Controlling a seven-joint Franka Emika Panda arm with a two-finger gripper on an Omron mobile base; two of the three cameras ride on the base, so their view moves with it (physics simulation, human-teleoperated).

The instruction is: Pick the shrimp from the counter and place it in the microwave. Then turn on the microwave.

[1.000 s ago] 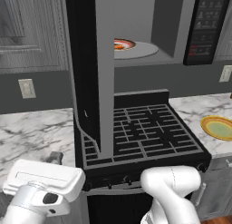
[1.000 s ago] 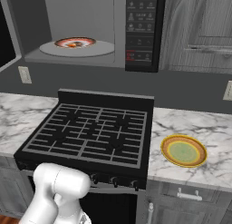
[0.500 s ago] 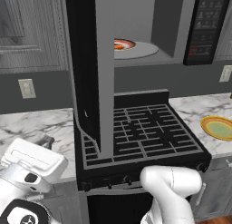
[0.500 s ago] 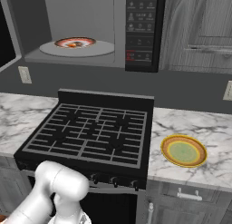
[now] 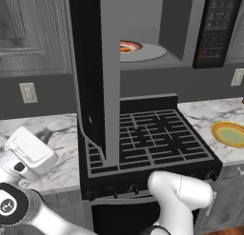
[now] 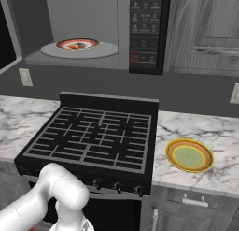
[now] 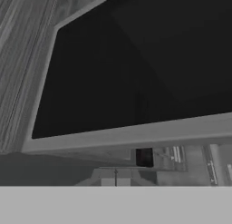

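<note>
The microwave (image 5: pixel 143 20) hangs over the stove with its dark door (image 5: pixel 93 77) swung wide open. On its round turntable (image 6: pixel 79 50) lies a small red-rimmed plate with the orange shrimp (image 6: pixel 74 45) on it; the shrimp (image 5: pixel 125 48) shows in the left base view too. The black keypad panel (image 6: pixel 147 29) is on the microwave's right side. My gripper (image 5: pixel 44 134) hangs low at the left, over the marble counter (image 5: pixel 62 143) and outside the open door, shut with nothing in it. In the hand view the shut gripper (image 7: pixel 144 157) faces the door's dark face (image 7: pixel 136 64).
A black grated stove (image 6: pixel 93 136) lies under the microwave. A yellow-rimmed green plate (image 6: pixel 189 155) sits on the counter to its right. Grey wall cabinets (image 6: pixel 205 29) flank the microwave, and a wall outlet (image 5: pixel 27 92) is at the left.
My hand has risen at the left of the open door. The shrimp, the plate and the door have not moved.
</note>
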